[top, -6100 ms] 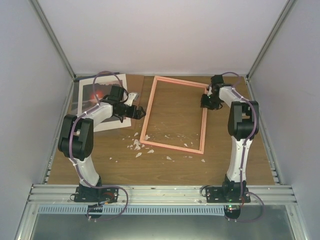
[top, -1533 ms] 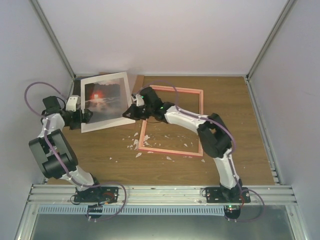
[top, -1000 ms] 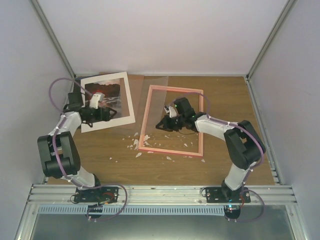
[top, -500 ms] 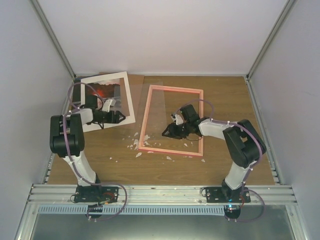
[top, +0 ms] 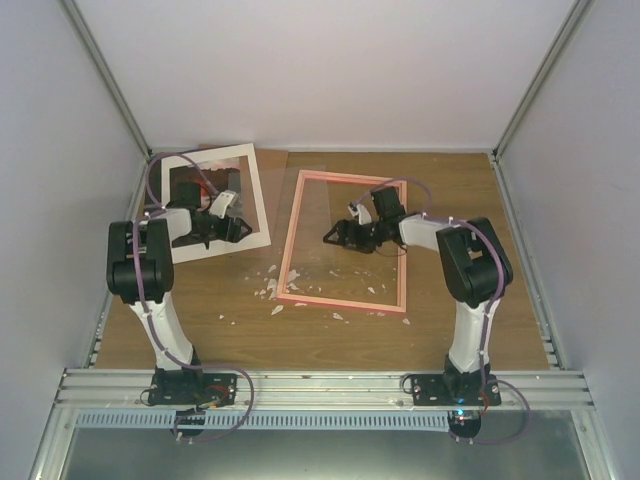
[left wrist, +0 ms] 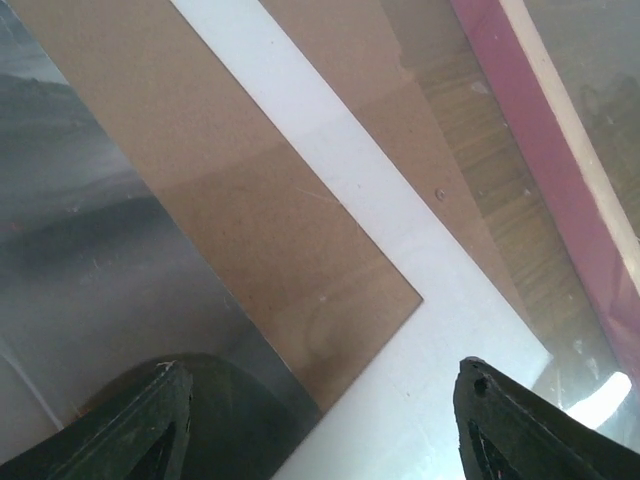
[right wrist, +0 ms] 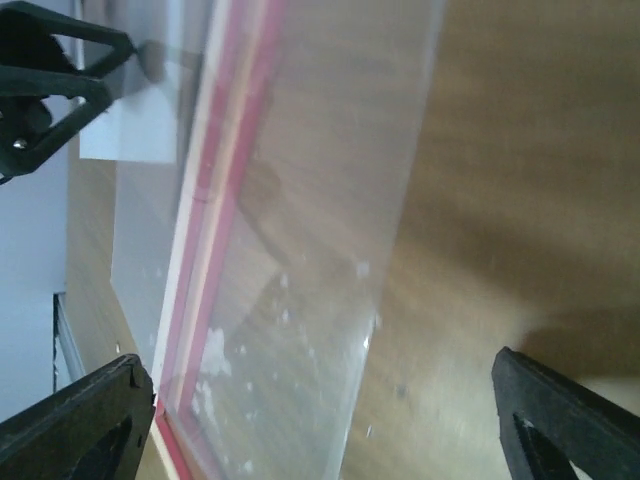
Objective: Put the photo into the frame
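The photo (left wrist: 80, 250), a dark misty print, lies at the back left beside a brown backing board (left wrist: 250, 200) and under a white mat (top: 257, 205). In the top view my left arm covers most of it. My left gripper (left wrist: 320, 430) hovers open over the mat's inner corner, holding nothing. The pink frame (top: 288, 255) lies flat mid-table. Its clear pane (right wrist: 320, 250) sits skewed toward the frame's left rail (right wrist: 215, 200). My right gripper (top: 335, 238) stands open above the pane inside the frame, with nothing between its fingers (right wrist: 570, 420).
Several white crumbs (top: 272, 290) are scattered on the wooden table (top: 330, 335) by the frame's near left corner. Pale enclosure walls stand close on the left, right and back. The left gripper also shows in the right wrist view's top left corner.
My right gripper has opened wide and moved left toward the middle of the frame. The left gripper has narrowed a little and shifted slightly over the mat.
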`<state>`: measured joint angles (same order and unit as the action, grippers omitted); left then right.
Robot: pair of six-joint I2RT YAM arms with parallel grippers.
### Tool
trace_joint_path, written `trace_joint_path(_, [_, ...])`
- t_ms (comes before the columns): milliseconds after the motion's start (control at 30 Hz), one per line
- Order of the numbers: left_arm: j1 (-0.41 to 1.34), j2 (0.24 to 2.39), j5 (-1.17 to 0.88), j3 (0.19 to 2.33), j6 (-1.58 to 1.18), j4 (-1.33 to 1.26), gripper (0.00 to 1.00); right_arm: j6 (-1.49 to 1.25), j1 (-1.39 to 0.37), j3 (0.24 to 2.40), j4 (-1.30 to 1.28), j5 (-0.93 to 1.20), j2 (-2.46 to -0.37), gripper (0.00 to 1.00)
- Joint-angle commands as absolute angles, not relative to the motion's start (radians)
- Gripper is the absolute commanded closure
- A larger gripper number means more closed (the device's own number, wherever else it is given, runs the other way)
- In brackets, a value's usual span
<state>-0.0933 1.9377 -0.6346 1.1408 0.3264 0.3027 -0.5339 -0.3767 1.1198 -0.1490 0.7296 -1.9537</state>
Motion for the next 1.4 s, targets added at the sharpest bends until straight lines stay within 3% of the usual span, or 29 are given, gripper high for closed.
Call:
trace_joint_path(0, [-0.087,2.010,-0.581,1.160,0.361,0.368,0.28,-0.445,-0.334,1.236,-0.120,0.850,-2.066,0.06])
trace_joint_path(67, [-0.087,2.020,-0.574,1.170,0.368,0.372,0.28,-0.445,-0.328,1.296,-0.112,0.913,-2.118,0.07])
trace_joint_path(333, [-0.087,2.022,-0.571,1.188,0.367,0.387,0.30,-0.539,-0.328,1.464,-0.097,1.032,-2.284,0.36])
trace_joint_path(600, [-0.087,2.018,-0.554,1.198,0.354,0.376,0.32,-0.507,-0.303,1.633,-0.117,1.006,-2.398,0.43])
trace_joint_path(700, [-0.087,2.021,-0.548,1.210,0.339,0.377,0.32,-0.532,-0.284,1.689,-0.141,1.025,-2.459,0.59])
trace_joint_path(867, [-0.087,1.980,-0.588,1.229,0.295,0.388,0.30,-0.601,-0.284,1.629,-0.151,1.092,-2.422,0.97])
trace_joint_path(1300, [-0.087,1.739,-0.587,1.208,0.234,0.355,0.01,-0.581,-0.195,1.264,-0.173,1.002,-2.061,0.99])
trace_joint_path(1367, [-0.087,1.731,-0.577,1.203,0.221,0.348,0.01,-0.614,-0.177,1.207,-0.137,0.990,-2.035,0.99])
